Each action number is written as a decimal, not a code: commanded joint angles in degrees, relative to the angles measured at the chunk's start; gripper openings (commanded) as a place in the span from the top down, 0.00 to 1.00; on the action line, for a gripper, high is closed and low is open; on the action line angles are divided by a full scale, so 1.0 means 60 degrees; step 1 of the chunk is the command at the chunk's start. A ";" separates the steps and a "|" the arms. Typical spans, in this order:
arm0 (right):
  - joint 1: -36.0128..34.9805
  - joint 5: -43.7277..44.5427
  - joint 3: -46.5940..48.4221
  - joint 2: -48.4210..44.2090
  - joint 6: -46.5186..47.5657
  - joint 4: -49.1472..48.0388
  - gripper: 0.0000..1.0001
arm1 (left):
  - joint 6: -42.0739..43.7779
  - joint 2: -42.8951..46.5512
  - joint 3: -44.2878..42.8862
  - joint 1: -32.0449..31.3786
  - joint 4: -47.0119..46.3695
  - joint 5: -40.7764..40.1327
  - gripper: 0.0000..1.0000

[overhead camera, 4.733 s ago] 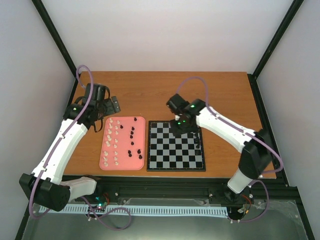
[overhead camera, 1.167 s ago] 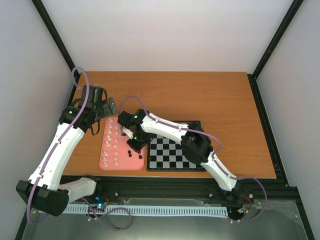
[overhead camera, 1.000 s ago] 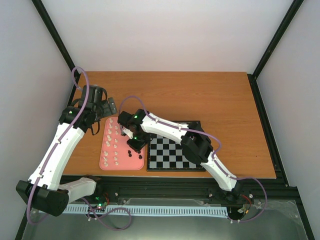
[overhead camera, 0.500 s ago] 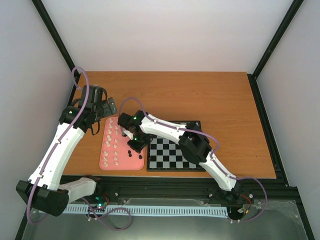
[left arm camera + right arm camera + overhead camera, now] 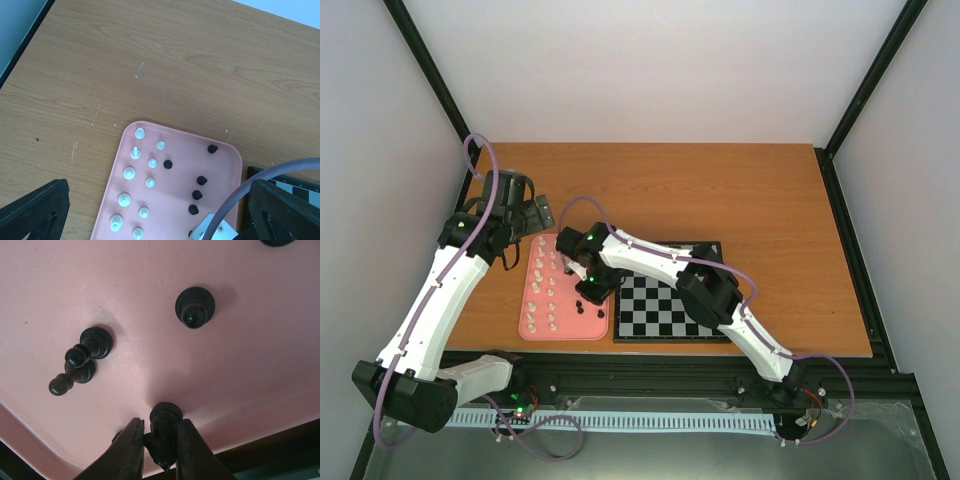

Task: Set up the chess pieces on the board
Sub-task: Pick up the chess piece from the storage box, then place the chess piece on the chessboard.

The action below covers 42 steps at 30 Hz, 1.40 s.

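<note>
Chess piece [image 5: 165, 416], a black one, stands near the edge of the tray [image 5: 150, 270], my right pincer [image 5: 161, 440] closed snugly on its sides. This looks like the pick-up step; next I should lift it straight up and carry it to the board [image 5: 670, 305]

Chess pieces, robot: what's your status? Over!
Right gripper shut on black piece at pink tray. Left gripper open, near tray's far end. Two other black pieces close together.

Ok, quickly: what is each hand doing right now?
Left hand: open, holding nothing, above the pink tray.
Right hand: shut on a black chess piece.
</note>
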<state>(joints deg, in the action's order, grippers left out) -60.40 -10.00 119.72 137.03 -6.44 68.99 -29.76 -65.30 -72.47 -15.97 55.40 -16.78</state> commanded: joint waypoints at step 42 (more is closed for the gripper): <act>0.2085 0.1726 -0.9408 -0.8914 -0.4269 -0.0802 0.86 | 0.0094 -0.0418 0.0002 0.0039 -0.0327 0.0528 0.00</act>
<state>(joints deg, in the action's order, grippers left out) -48.58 -0.43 68.66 88.29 -25.89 66.87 -29.74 -66.96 -72.47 -15.97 54.89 -14.94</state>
